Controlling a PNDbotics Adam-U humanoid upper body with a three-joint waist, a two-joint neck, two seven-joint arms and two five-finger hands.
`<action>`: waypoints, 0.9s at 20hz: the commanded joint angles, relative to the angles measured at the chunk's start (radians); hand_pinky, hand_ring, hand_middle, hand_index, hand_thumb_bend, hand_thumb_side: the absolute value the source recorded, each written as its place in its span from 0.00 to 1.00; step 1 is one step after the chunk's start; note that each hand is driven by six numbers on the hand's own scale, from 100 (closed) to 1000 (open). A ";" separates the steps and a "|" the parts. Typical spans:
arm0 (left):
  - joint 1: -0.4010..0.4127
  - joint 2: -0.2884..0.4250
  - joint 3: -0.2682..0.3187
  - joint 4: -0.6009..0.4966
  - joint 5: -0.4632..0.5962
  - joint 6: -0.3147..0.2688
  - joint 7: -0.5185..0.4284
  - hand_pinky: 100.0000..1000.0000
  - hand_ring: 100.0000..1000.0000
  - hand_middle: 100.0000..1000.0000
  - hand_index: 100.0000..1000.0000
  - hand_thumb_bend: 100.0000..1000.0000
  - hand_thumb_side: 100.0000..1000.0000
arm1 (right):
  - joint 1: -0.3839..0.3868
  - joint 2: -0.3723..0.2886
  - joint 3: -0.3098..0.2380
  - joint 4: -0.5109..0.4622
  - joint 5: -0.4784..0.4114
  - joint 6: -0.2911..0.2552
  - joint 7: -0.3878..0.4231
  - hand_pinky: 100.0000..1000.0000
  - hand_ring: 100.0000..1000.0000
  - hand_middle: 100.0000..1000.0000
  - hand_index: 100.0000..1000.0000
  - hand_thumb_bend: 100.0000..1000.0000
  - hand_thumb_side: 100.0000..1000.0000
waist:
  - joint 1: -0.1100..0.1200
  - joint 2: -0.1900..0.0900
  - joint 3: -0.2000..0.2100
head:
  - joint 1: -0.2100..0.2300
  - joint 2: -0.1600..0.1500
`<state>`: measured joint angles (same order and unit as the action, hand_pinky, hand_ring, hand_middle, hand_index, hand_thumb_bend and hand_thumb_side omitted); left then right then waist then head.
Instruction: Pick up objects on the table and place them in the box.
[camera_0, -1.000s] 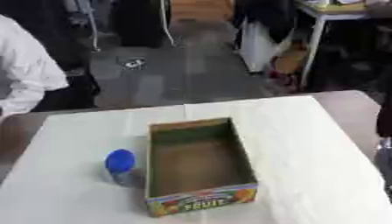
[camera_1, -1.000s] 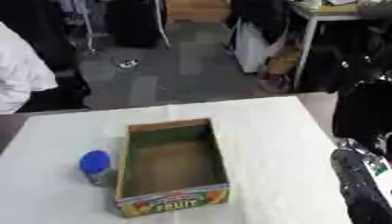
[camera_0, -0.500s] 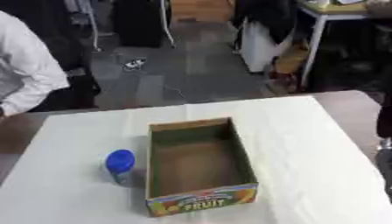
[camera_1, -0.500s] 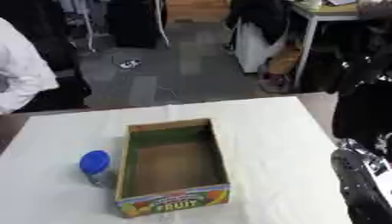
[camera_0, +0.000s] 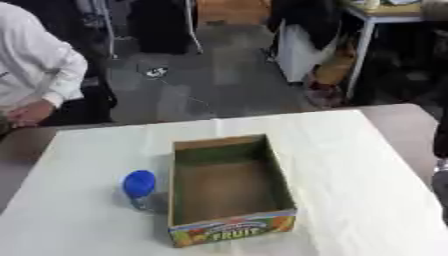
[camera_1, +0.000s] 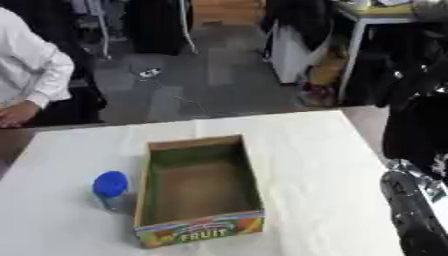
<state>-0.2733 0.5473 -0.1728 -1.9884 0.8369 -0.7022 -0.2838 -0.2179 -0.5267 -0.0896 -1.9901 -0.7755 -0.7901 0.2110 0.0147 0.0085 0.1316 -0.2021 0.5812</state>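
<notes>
A cardboard box (camera_1: 199, 192) printed with the word FRUIT sits open and empty on a white table (camera_1: 306, 150). Just beside its left wall stands a small bottle with a blue cap (camera_1: 110, 189), upright and untouched. Over the last second nothing on the table has moved, so no object is boxed yet. The robot's right arm (camera_1: 420, 215) shows at the right edge (dark, possibly the forearm); its hand's state cannot be told. The left hand is unseen.

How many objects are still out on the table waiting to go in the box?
1: a blue-capped bottle stands on the white table just left of the open box, whose visible floor looks empty. Its near wall could hide something small.
</notes>
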 joint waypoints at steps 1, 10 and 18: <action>-0.007 0.017 0.010 -0.012 -0.017 0.009 0.006 0.69 0.52 0.81 0.91 0.20 1.00 | -0.012 -0.014 -0.011 -0.010 0.001 -0.001 0.000 0.22 0.27 0.37 0.76 0.00 1.00 | -0.001 -0.005 -0.002 | 0.003 -0.015; -0.010 0.020 0.013 -0.012 -0.034 0.013 0.011 0.70 0.52 0.82 0.91 0.21 1.00 | -0.013 -0.013 -0.010 -0.010 0.001 -0.001 -0.002 0.22 0.27 0.37 0.76 0.00 1.00 | -0.001 -0.007 -0.004 | -0.006 -0.055; -0.033 0.174 0.078 -0.012 -0.140 -0.051 0.005 0.71 0.52 0.81 0.89 0.25 1.00 | -0.011 -0.015 -0.009 -0.010 0.002 0.004 -0.002 0.22 0.27 0.37 0.76 0.00 1.00 | 0.004 -0.012 -0.010 | 0.009 -0.044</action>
<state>-0.2918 0.6612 -0.1226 -1.9884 0.7259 -0.7391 -0.2791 -0.2179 -0.5267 -0.0896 -1.9901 -0.7752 -0.7883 0.2090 0.0176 0.0062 0.1219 -0.2014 0.5414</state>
